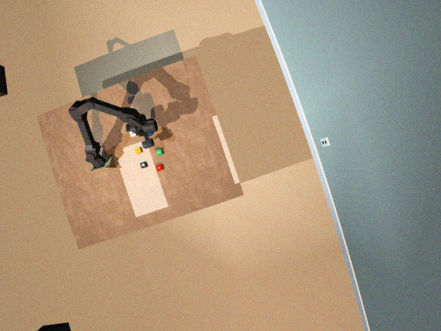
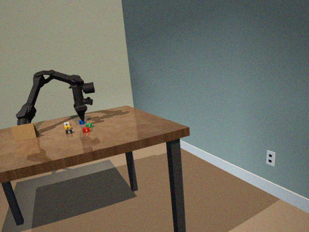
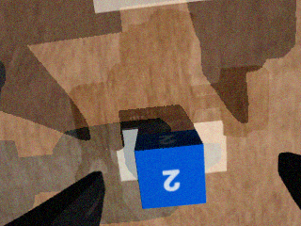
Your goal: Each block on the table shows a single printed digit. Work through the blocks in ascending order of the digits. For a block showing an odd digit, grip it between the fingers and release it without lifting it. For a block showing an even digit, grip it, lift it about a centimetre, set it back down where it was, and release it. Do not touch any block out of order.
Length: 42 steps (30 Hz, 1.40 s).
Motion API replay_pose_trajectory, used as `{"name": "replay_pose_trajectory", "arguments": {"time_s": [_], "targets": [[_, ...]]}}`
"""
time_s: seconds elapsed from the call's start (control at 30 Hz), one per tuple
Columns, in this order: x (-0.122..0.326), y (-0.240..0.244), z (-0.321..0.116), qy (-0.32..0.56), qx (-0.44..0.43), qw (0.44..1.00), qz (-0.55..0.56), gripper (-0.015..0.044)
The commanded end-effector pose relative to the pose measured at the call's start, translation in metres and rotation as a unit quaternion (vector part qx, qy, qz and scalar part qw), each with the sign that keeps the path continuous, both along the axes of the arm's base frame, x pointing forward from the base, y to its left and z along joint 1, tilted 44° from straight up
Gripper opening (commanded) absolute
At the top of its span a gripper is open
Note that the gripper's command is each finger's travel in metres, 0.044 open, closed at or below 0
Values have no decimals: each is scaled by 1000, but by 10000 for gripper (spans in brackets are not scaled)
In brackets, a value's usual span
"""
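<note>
My gripper (image 2: 83,121) (image 3: 190,171) is open and empty, fingers pointing down just above the blue block (image 1: 149,134) (image 2: 81,122) (image 3: 173,176). In the wrist view the block shows a 2 and sits between the two finger lines, nearer the left finger. It stands on the table (image 1: 192,171) (image 2: 119,129). The white block (image 1: 132,134) (image 2: 66,123), yellow block (image 1: 138,150) (image 2: 67,127), black block (image 1: 143,165) (image 2: 68,131), green block (image 1: 159,152) (image 2: 89,125) and red block (image 1: 159,167) (image 2: 86,130) stand nearby; their digits are too small to read. The arm hides the fingers in the top view.
A tan wedge-shaped box (image 2: 24,132) stands by the arm's base. The green block is the nearest neighbour on one side of the blue block, the white one on another. Pale light patches and arm shadows lie across the table top.
</note>
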<state>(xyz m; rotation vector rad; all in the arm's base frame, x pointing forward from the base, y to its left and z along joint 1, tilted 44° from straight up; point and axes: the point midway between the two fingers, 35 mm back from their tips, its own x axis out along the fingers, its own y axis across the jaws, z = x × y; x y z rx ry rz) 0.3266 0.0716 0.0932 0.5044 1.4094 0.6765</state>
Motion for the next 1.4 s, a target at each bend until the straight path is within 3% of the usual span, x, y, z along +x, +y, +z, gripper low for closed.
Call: {"name": "replay_pose_trajectory", "arguments": {"time_s": [0.0,0.17,0.53,1.37], "targets": [[-1,6,-6,3,3,1000,-1,400],[-1,10,-10,2,3,1000,-1,400],[-1,10,-10,2,3,1000,-1,120],[-1,4,-4,3,3,1000,-1,120]]}}
